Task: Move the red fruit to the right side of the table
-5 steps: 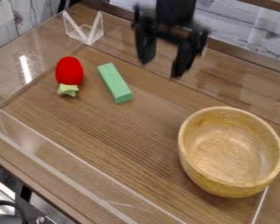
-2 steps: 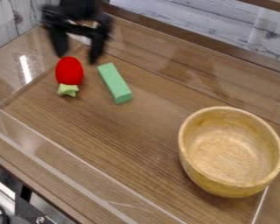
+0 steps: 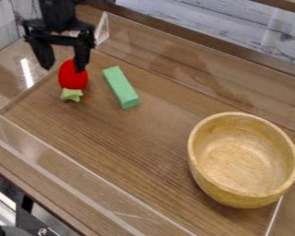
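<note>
claw [image 3: 62, 58]: pointing down, released, fingers straddling red fruit [image 3: 73, 76] | surface [image 3: 137, 147]: brown wood-grain, clear acrylic walls | green block [image 3: 121, 87] beside fruit, wooden bowl [image 3: 243, 158] well apart

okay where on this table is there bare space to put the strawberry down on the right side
Bare wood lies between the green block and the wooden bowl, and along the table's front wall left of the bowl. A strip behind the bowl is also free. The left rear corner is crowded: the open tool hangs over the red fruit, with the block beside it.
</note>
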Tool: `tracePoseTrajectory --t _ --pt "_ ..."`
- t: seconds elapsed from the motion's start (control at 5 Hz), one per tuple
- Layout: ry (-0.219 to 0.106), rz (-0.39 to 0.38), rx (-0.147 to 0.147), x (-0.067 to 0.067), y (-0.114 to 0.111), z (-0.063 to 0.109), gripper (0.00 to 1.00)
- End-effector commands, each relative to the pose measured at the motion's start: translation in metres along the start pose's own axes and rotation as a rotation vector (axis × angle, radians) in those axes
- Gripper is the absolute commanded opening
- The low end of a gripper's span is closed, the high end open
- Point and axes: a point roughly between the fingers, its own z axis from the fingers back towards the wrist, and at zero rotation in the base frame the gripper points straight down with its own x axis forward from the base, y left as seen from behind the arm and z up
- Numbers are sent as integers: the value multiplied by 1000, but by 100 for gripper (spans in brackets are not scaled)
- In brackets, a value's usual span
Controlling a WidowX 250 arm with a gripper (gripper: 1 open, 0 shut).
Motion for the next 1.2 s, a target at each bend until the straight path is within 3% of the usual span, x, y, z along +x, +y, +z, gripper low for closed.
tracePoseTrajectory --t 0.0,0.6,1.0 --pt "-75 14 13 19 3 10 100" --pt "-95 38 43 45 6 12 100" --pt "-95 151 72 64 -1 -2 100"
